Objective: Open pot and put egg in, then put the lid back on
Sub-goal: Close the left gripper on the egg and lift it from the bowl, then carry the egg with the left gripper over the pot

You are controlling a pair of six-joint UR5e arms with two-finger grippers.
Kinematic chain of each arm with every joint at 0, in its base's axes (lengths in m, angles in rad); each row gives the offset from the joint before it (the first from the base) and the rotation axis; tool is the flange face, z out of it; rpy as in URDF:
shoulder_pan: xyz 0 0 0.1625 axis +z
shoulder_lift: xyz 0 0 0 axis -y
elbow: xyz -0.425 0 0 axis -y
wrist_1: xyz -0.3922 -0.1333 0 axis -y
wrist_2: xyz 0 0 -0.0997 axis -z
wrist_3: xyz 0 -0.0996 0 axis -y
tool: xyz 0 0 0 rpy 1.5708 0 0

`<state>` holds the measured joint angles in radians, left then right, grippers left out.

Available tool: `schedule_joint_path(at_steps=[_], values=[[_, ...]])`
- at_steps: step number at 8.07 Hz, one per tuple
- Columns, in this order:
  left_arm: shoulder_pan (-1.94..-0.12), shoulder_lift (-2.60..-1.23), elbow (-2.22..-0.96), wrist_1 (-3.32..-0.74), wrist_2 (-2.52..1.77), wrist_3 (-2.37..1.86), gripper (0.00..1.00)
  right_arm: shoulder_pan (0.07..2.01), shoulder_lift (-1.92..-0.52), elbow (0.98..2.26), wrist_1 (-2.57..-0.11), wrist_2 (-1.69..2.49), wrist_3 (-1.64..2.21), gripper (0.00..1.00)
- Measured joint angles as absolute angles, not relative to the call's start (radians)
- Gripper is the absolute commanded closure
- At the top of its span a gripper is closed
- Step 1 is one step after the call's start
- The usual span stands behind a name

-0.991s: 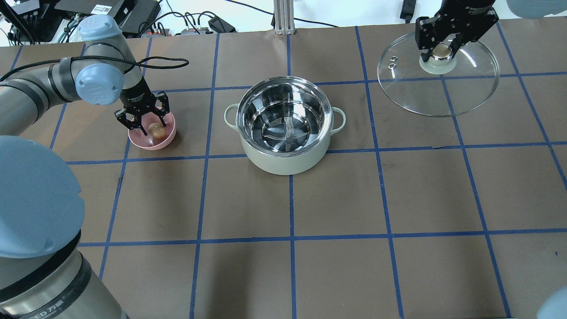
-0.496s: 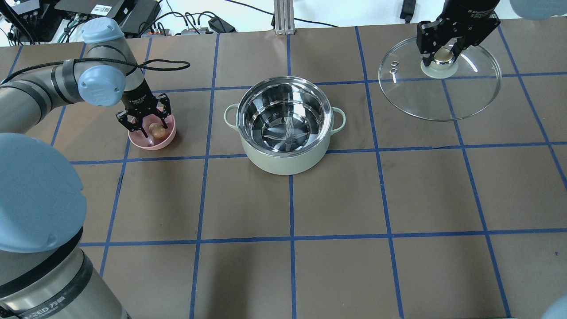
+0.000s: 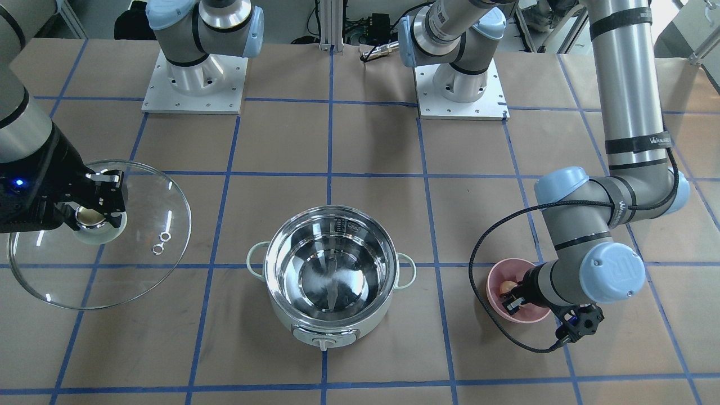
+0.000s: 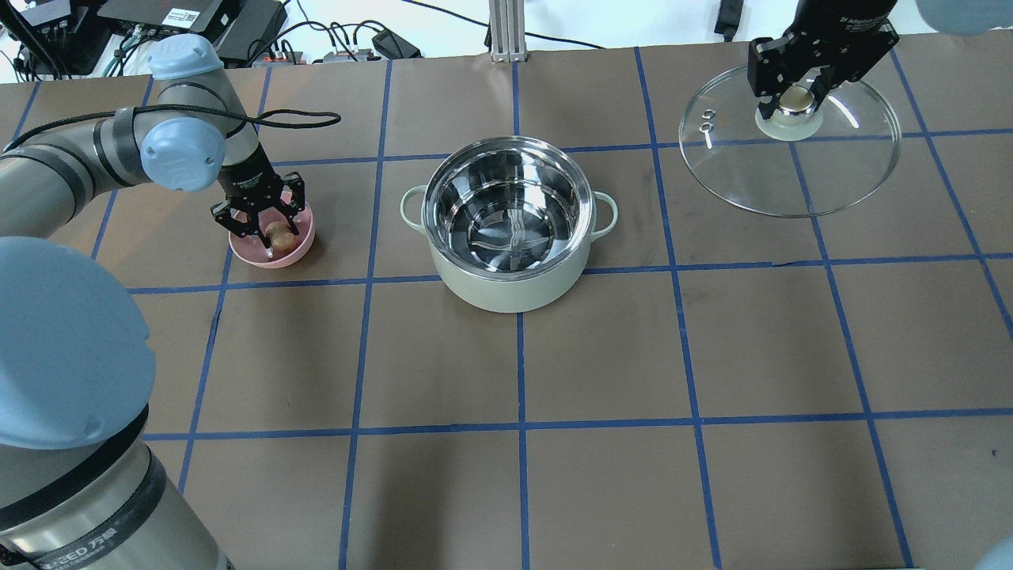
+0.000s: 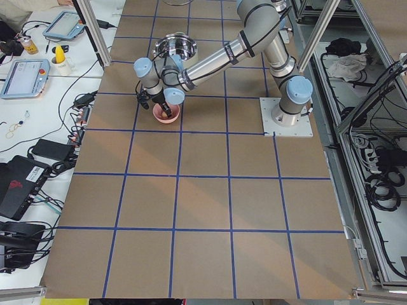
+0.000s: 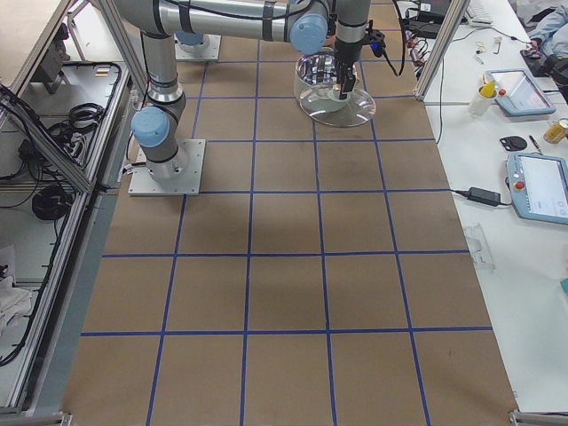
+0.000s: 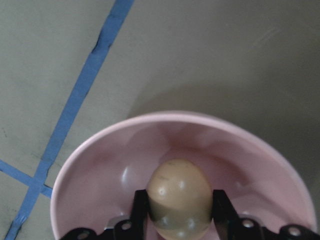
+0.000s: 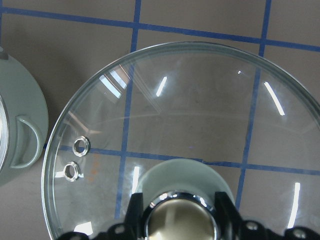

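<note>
The pot [image 4: 506, 289] stands open at the table's middle, its steel inside empty; it also shows in the front view [image 3: 315, 322]. The egg [image 4: 277, 232] lies in a small pink bowl [image 4: 297, 252] to the pot's left. My left gripper [image 4: 269, 233] reaches down into the bowl and is shut on the egg [image 7: 180, 197], with a finger against each side. My right gripper [image 4: 794, 100] is shut on the cream knob [image 8: 180, 215] of the glass lid [image 4: 791, 170] and holds it at the far right, well clear of the pot.
The table is brown paper with a blue tape grid. The arm bases [image 3: 194, 84] sit on plates at the robot's edge. Cables and electronics [image 4: 198, 24] lie beyond the far edge. The left arm's cable [image 3: 478, 315] loops beside the pink bowl [image 3: 500, 270].
My left gripper's fingers have closed in on the egg inside the bowl. My right gripper has kept the lid where it was.
</note>
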<state>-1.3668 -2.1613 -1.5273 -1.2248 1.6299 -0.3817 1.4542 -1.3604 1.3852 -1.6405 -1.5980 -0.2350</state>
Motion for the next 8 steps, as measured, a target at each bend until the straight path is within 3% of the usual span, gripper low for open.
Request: schedule_joint_path(at_steps=[4,5,8], values=[[-1.367,-2.102,-1.513,-1.335,1.637,-0.389,0.94,1.454,-1.365,1.387,-1.641,-1.593,-0.257,1.0],[-1.368,-2.075,-1.51,-1.351,1.637,-0.394,0.84,1.455,-1.368,1.389,-1.64,-1.592,-0.256,1.0],[-1.422,-1.958,-1.507,-1.361,1.624,-0.474,0.89,1.456,-1.372,1.397,-1.641,-1.586,-0.252,1.0]])
